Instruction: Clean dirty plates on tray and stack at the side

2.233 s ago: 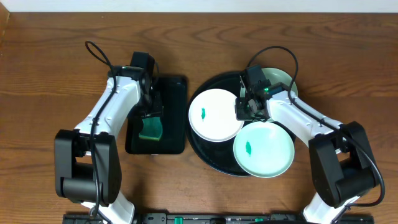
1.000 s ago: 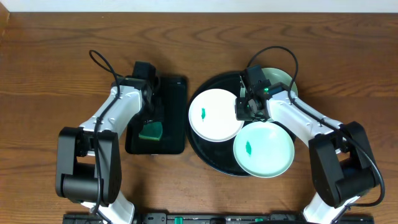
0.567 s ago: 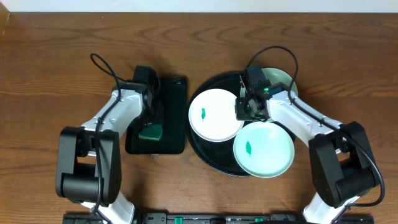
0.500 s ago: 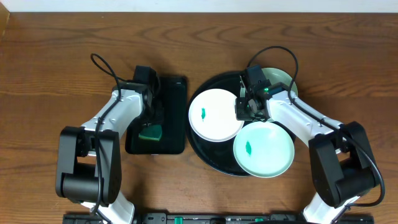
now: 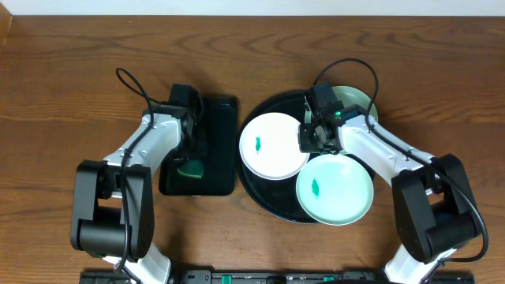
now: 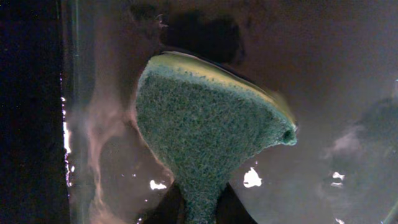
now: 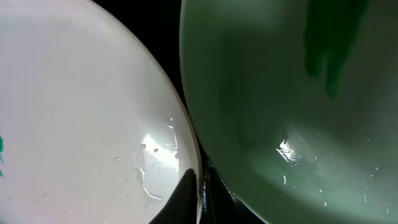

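On the round black tray (image 5: 267, 197) lie a white plate (image 5: 272, 146) with a green smear, a mint plate (image 5: 334, 189) with a smear at the front, and another mint plate (image 5: 357, 102) behind my right arm. My right gripper (image 5: 312, 140) is shut on the white plate's right rim (image 7: 198, 180). One finger lies on the white plate (image 7: 81, 112) and the other sits under the rim, beside the mint plate (image 7: 280, 81). My left gripper (image 5: 192, 160) is shut on a green sponge (image 6: 205, 118), pinching its near end narrow.
The sponge (image 5: 192, 168) rests in a small rectangular black tray (image 5: 222, 126) left of the round tray. Its wet glossy floor (image 6: 323, 93) surrounds the sponge. Brown wood-grain tabletop (image 5: 63, 95) stretches to the left, and more of it (image 5: 442, 87) to the right.
My left gripper came down over the sponge and closed on it, squeezing its near end. The right gripper and the plates have not moved.
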